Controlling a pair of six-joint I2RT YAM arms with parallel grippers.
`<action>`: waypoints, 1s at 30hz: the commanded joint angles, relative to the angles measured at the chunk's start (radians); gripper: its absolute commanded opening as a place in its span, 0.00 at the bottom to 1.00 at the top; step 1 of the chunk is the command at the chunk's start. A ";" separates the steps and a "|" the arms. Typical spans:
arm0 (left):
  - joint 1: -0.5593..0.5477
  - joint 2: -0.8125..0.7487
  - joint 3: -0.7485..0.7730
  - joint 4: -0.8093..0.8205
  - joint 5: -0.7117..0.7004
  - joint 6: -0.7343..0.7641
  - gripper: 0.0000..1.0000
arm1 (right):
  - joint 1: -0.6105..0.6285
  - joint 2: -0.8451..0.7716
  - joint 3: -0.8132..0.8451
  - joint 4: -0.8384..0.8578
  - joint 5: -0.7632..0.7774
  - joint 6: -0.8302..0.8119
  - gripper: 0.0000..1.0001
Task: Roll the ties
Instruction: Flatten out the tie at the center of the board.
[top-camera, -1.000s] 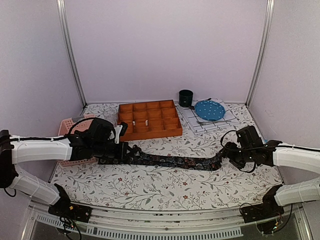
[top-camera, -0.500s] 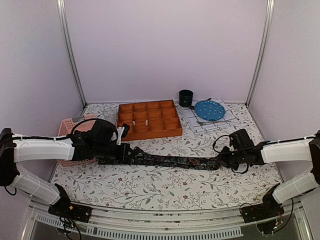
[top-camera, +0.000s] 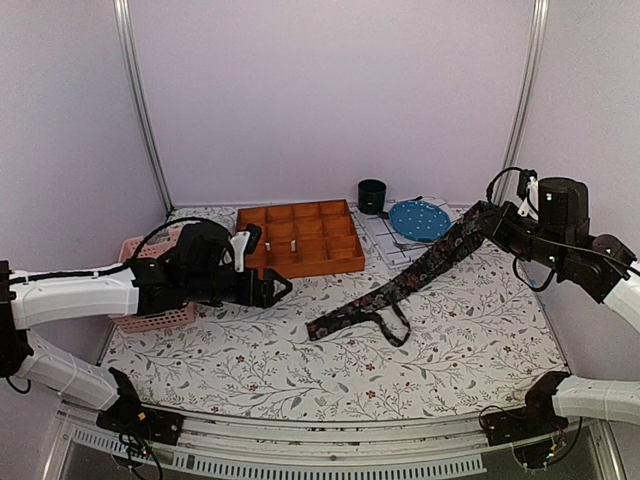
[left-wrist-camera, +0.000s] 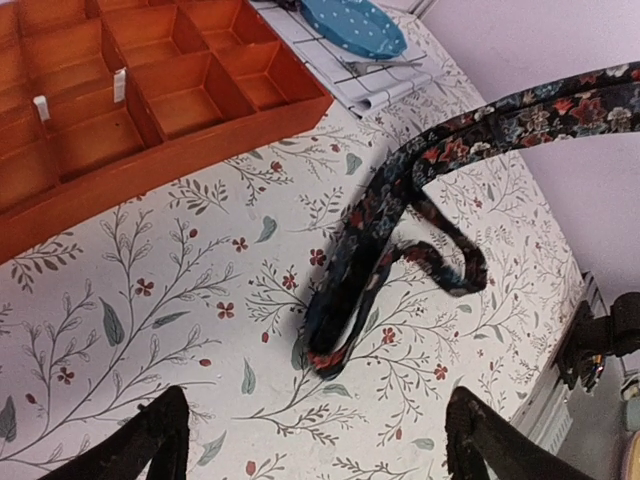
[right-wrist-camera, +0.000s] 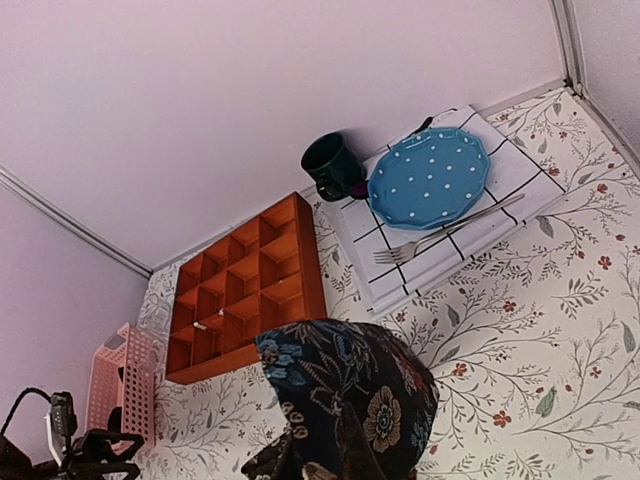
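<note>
**A:** Looking at the tie, where does it lie against the tray?

**B:** It lies to the right of the tray and nearer the arms. One end is lifted high, out past the tray's right side. From there the band slopes down and leftward to the table. Its low end rests on the cloth in front of the tray's right corner, with a loose loop beside it.

**A:** Who holds the high end?

**B:** The right gripper does, up in the air and well right of the tray, out past the plate's right side. Its jaws are pressed together on the fabric. In the wrist view the folded cloth covers the tips, so I think the pinch sits near the tie's end, though I can't see the exact spot.

**A:** And the other one?

**B:** The left gripper sits just in front of the tray's left half, low over the table. Its jaws are spread wide with nothing between them.

**A:** Anything else near?

**B:** A dark cup stands behind the tray's right corner, and a pink basket sits to the tray's left.
</note>
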 joint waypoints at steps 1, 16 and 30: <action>-0.077 0.085 0.043 -0.022 -0.059 0.025 0.85 | -0.005 0.021 0.006 -0.132 0.043 -0.054 0.00; -0.334 0.581 0.403 -0.119 -0.308 0.173 0.66 | -0.095 0.056 -0.131 -0.006 -0.049 0.007 0.00; -0.316 0.835 0.657 -0.163 -0.296 0.183 0.30 | -0.100 0.080 -0.140 0.018 -0.072 0.014 0.00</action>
